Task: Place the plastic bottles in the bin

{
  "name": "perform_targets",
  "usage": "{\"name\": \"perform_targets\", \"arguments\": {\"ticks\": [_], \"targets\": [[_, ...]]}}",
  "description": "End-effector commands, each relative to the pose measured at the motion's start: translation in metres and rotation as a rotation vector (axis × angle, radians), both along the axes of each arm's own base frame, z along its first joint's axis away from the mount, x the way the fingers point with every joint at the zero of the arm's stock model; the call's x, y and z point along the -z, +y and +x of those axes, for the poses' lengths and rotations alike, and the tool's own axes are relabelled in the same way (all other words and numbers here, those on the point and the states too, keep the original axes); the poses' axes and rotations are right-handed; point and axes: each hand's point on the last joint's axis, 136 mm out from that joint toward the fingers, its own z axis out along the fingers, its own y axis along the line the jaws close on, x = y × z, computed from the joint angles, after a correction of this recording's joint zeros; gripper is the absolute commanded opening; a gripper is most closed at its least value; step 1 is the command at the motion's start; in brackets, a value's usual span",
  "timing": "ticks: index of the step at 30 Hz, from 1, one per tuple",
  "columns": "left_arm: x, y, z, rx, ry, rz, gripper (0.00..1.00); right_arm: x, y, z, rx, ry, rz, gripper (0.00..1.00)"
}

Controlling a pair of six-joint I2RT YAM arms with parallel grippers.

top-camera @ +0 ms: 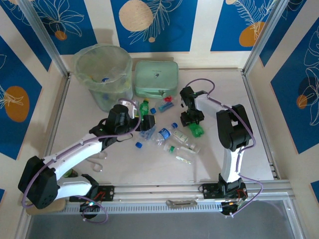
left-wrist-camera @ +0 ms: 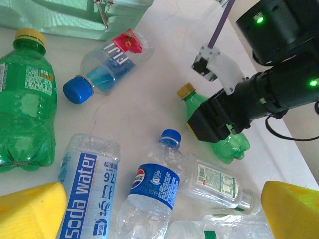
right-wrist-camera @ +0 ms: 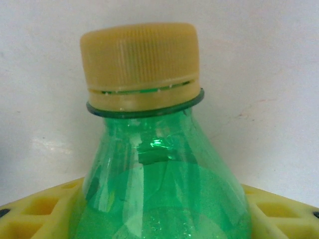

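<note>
Several plastic bottles [top-camera: 169,137] lie scattered mid-table. My right gripper [top-camera: 192,121] is shut on a green bottle [right-wrist-camera: 159,189] with a yellow cap [right-wrist-camera: 141,64], its yellow fingers [right-wrist-camera: 35,214] pressing both sides. The held green bottle [left-wrist-camera: 232,147] still lies on the table. My left gripper [left-wrist-camera: 159,214] hangs open over a blue-labelled clear bottle [left-wrist-camera: 152,186], with a soda water bottle [left-wrist-camera: 87,191] and a clear green-labelled bottle [left-wrist-camera: 214,184] beside it. A bigger green bottle [left-wrist-camera: 25,119] and a Fiji bottle [left-wrist-camera: 107,64] lie farther off. The pale-green bin [top-camera: 79,62] stands at the back left with bottles inside.
A flat mint-green case [top-camera: 156,77] lies right of the bin, behind the bottles. The soda water bottle's blue cap [top-camera: 139,145] rests near the left arm. A metal frame [top-camera: 259,119] edges the table.
</note>
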Motion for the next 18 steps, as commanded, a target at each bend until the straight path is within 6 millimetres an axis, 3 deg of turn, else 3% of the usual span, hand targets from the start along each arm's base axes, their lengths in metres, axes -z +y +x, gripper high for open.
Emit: {"name": "perform_targets", "arguments": {"ticks": [1, 6, 11, 18], "targets": [[-0.014, -0.010, -0.001, 0.025, -0.015, -0.027, 1.00, -0.039, 0.006, 0.007, 0.047, -0.093, 0.095, 0.56], [-0.015, -0.018, -0.002, 0.054, -0.025, -0.035, 1.00, -0.092, 0.023, 0.008, 0.117, -0.203, 0.269, 0.55], [-0.018, -0.035, -0.005, 0.091, -0.037, -0.054, 1.00, -0.142, 0.052, 0.004, 0.230, -0.291, 0.555, 0.53], [-0.030, -0.071, -0.017, 0.163, -0.075, -0.105, 1.00, -0.190, 0.079, -0.007, 0.323, -0.384, 0.853, 0.51]]}}
